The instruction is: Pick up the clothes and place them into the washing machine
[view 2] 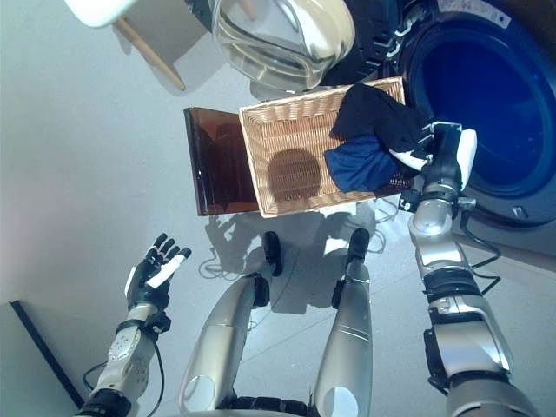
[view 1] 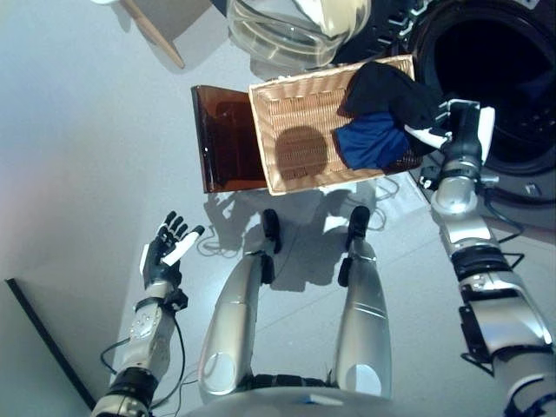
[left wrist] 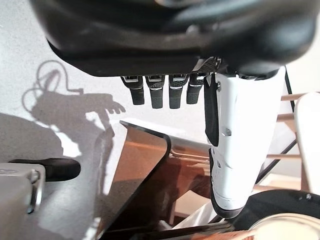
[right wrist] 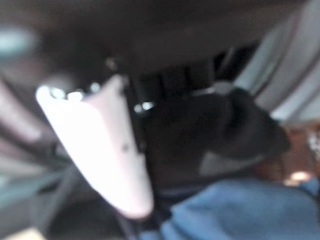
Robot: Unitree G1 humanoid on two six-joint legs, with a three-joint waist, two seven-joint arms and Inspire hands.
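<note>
Right hand (view 1: 456,130) fingers curl on black garment (view 1: 387,91) at wicker basket's (view 1: 291,109) edge.

left hand (view 1: 162,252) — fingers straight, idle | right hand (view 1: 459,130) — reaching forward, fingers unclear

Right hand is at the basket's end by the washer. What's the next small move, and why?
Probably lift the black garment clear of the wicker basket and swing it toward the open drum. The right hand looks closed on that cloth at the basket's end beside the drum, with the blue garment lying under it. The left hand hangs open, away from the basket.
</note>
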